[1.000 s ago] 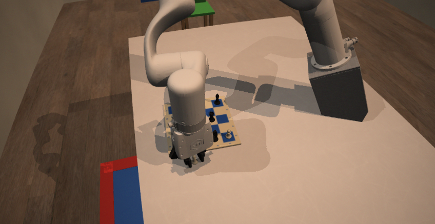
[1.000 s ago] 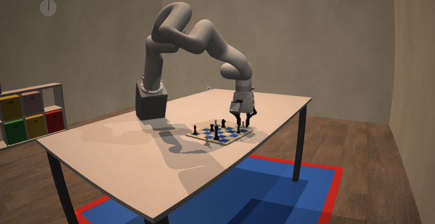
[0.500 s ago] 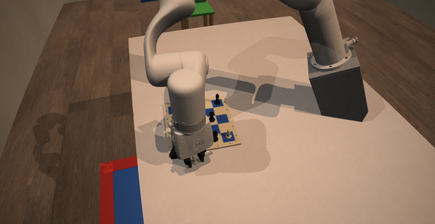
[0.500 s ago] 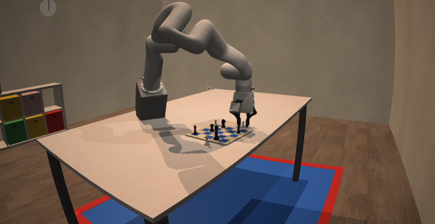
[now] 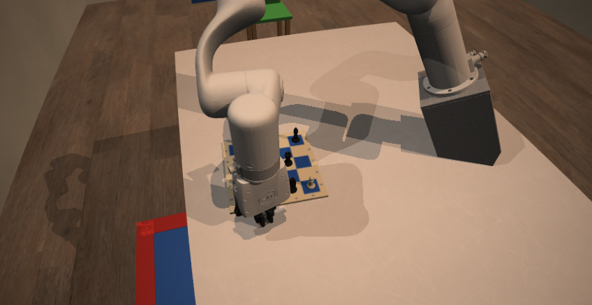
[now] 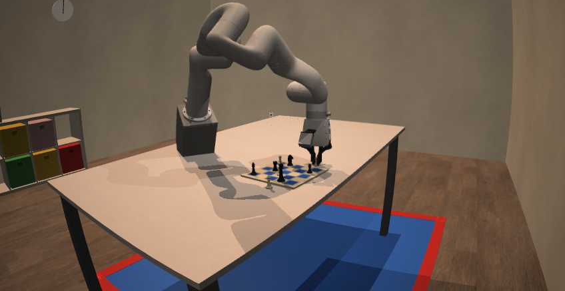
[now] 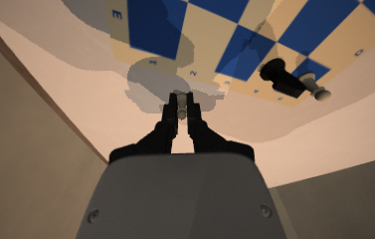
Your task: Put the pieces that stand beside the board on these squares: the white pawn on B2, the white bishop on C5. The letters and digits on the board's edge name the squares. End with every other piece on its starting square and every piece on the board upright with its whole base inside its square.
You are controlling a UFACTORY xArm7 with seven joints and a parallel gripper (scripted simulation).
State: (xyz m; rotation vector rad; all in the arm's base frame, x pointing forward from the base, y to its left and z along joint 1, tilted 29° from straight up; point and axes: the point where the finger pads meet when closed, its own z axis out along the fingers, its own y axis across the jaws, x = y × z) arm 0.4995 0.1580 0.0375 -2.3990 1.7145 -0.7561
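- Our gripper (image 7: 181, 112) has its jaws pinching a small white piece (image 7: 181, 114), which stands on the table just off the numbered edge of the board (image 7: 209, 37), near digits 1 and 2.
- We cannot tell yet whether it is the pawn or the bishop.
- We should lift straight up until its base is above the board's other pieces.
- The black piece (image 7: 282, 80) beside digit 4 is the nearest one to avoid.
- We then lower squarely, keeping the base inside its square.

Matt pale table (image 5: 415, 239), wood-plank floor (image 5: 103, 94) (dull), smooth off-white arm (image 5: 253, 135)
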